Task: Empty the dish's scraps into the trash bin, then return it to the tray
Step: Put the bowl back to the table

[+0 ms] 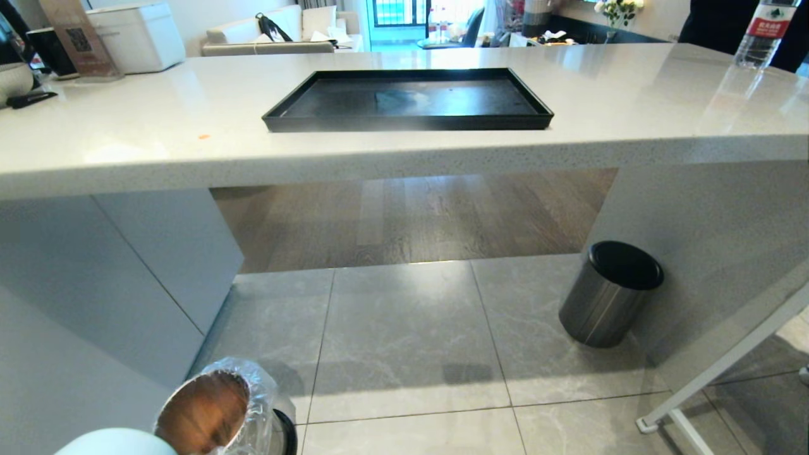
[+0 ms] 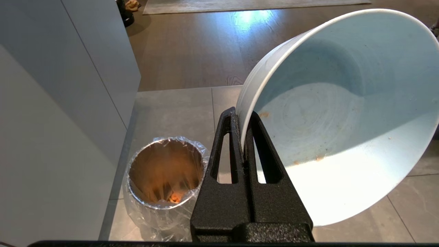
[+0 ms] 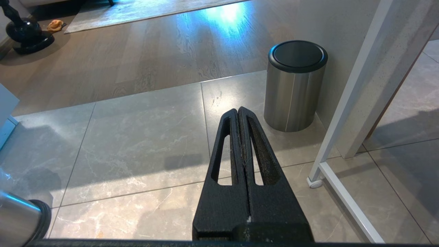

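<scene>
Pale-blue dish (image 2: 336, 113) tilted, emptied (orange smears inside), rim in left pincer (image 2: 242, 118).

dish (image 1: 117, 442): only a sliver of its pale rim showed at the head view's bottom edge, at 7 o'clock
trash bin (image 1: 218, 414): its lower part was cut off by the same edge
scraps (image 2: 175, 197): an orange blur deep in the bin, pieces too indistinct to count
water bottle (image 1: 763, 31): its top was cropped at 1 o'clock
</scene>
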You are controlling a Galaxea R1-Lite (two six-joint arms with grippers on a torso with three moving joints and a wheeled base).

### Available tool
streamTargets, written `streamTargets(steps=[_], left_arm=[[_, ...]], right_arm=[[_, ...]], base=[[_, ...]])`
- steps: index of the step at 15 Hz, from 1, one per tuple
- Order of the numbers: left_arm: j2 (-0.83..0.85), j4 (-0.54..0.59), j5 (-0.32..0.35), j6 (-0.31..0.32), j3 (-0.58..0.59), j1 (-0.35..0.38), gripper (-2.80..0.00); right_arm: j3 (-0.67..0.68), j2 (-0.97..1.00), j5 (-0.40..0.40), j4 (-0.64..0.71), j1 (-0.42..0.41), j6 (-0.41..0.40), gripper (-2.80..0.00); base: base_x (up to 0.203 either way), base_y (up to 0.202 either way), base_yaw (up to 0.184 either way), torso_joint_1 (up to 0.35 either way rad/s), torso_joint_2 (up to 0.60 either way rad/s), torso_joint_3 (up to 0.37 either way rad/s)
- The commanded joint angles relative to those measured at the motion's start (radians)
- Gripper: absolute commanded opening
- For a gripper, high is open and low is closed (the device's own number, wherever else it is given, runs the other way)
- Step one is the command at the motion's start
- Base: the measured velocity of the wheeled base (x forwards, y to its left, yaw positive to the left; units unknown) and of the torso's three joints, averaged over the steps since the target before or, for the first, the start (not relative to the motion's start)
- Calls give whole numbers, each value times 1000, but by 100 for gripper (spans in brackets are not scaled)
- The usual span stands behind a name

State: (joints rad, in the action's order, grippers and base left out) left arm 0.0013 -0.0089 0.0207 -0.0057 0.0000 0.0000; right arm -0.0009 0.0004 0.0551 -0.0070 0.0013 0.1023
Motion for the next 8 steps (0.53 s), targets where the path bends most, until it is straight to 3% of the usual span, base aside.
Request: streamTargets(steps=[1, 8], left_arm=[[0, 1, 1, 0, 0, 0, -280], [0, 0, 1, 1, 0, 0, -280]], right_arm=[[1, 0, 0, 1, 0, 0, -280], [-1, 0, 0, -1, 0, 0, -280]], base=[[0, 0, 0, 0, 0, 0], [0, 0, 0, 0, 0, 0]])
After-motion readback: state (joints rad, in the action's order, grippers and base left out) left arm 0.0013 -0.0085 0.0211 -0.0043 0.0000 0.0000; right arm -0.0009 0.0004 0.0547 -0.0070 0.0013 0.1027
